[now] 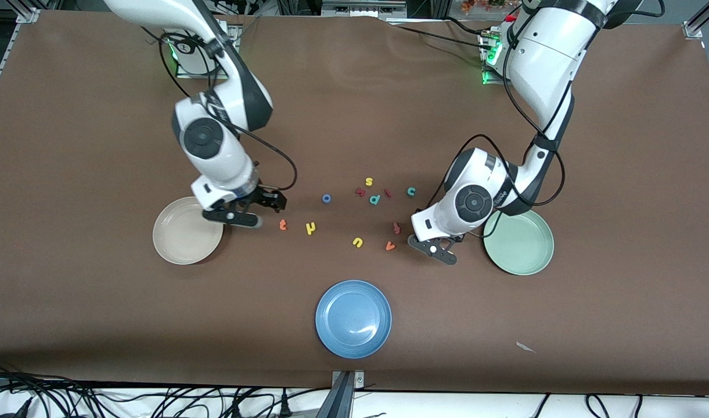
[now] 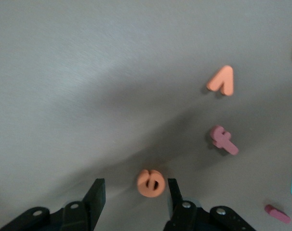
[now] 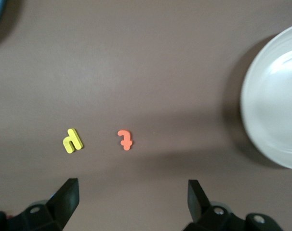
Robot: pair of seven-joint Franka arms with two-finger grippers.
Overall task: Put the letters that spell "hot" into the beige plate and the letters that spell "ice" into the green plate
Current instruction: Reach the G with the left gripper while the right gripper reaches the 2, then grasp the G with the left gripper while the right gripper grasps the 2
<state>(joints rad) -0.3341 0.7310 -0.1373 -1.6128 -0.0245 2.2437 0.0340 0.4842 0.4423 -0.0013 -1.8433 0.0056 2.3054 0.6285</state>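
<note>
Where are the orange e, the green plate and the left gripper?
orange e point(image 2: 151, 183), left wrist view, its face.
green plate point(image 1: 525, 252), front view, bare floor.
left gripper point(image 2: 135, 193), left wrist view, midway between its fingertips.

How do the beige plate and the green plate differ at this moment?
The beige plate is cream and lies toward the right arm's end of the table; the green plate is pale mint and lies toward the left arm's end. The right gripper hangs beside the beige plate, jaws wide; the left gripper is down beside the green plate, jaws around the orange e. Both plates are round, shallow, alike in size, and hold no letters.
</note>
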